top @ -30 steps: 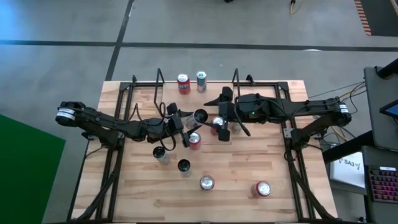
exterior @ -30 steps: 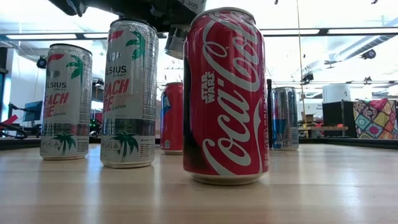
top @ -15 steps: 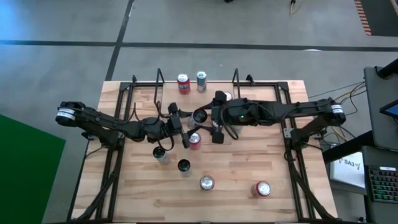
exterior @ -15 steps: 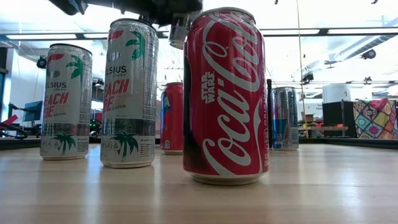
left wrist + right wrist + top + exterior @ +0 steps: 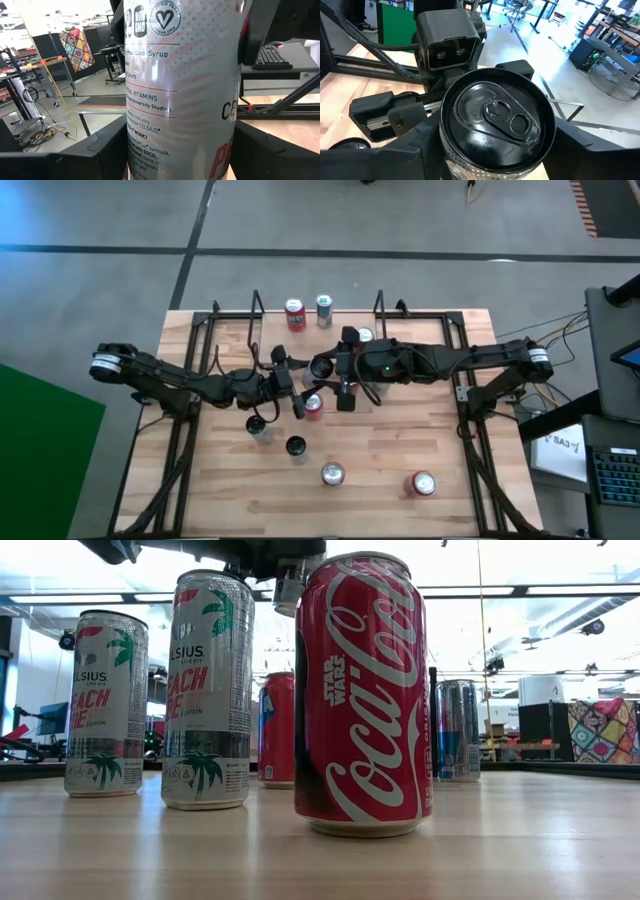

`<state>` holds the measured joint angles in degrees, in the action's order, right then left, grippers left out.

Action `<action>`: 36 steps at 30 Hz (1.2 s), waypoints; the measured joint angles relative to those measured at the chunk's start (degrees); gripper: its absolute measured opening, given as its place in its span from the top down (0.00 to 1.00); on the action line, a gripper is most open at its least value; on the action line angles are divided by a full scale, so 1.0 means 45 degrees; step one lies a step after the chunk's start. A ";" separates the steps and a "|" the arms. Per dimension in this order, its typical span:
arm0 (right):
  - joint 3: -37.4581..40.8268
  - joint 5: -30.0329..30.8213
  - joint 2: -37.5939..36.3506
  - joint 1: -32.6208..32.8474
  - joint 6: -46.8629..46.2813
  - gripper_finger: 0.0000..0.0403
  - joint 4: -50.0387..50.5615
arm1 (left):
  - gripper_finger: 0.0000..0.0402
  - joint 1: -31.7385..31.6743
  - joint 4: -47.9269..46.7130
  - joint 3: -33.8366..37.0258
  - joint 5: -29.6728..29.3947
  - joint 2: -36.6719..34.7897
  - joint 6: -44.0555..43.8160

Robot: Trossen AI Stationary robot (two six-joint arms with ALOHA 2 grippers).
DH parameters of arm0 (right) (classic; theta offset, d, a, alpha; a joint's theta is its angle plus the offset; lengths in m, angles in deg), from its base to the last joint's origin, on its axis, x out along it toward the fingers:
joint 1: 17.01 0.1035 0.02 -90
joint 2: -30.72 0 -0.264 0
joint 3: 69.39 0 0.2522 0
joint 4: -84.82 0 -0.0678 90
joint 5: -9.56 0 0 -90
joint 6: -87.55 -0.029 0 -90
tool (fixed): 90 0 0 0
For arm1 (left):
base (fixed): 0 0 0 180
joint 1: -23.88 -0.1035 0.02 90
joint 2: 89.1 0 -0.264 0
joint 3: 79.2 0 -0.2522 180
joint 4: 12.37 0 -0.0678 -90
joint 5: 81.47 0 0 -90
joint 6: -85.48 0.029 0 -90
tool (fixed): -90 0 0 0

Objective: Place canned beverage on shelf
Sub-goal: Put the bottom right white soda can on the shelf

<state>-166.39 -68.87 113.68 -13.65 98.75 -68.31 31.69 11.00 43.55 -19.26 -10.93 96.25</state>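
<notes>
Since a second ago your right gripper (image 5: pixel 334 368) had swung in from the right and narrowed around the top of the tall silver Celsius drink can (image 5: pixel 175 90), which your left gripper (image 5: pixel 310 372) pinched upright above mid-table. The right one already gripped it too. Judged a handover: the thin black-rod shelf (image 5: pixel 257 304) at the far edge was well apart from the can.

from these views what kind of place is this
Probably a robotics lab or workshop in an open-plan space. A light wooden table with black metal side frames stands on a grey concrete floor; office desks with a black keyboard and loose orange cables lie beyond.
</notes>
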 joint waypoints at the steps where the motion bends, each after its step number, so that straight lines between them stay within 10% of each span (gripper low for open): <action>1: 0.0000 -0.0003 0.0000 0.0000 -0.0023 0.42 0.0009 | 0.33 0.0000 0.0006 0.0000 0.0010 0.0004 -0.0071; 20: -0.1287 -0.0078 0.0096 -0.1228 -0.0067 0.42 0.1830 | 0.20 -0.0010 -0.2522 0.0148 -0.0035 -0.2541 0.0850; 36: -0.2904 -0.3136 0.1920 -0.3824 0.0121 0.42 0.2036 | 0.20 -0.0010 -0.1590 0.3041 -0.0035 -0.6973 0.0791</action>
<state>-179.46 -82.98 122.31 -30.86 99.29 -59.15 31.65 3.84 57.24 -19.41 -42.31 99.81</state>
